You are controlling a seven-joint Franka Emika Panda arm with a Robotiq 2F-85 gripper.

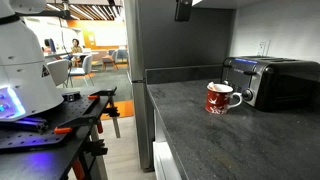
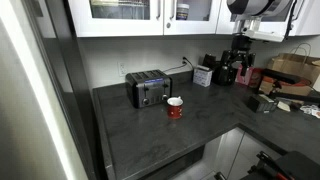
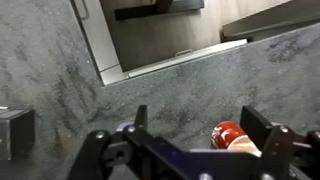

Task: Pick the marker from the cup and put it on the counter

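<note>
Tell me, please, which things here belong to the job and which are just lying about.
Job: cup, counter, open gripper; the marker is too small to make out.
Lying about: toaster, workbench, cardboard box.

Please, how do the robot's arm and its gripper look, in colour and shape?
The arm has smooth, rounded white segments. The gripper is black, with two angular fingers on a black linkage frame. I cannot make out cables or markings.

Dark grey counter [image 2: 150,137], red cup [image 2: 175,108] standing on it, near black toaster [image 2: 148,89]
</note>
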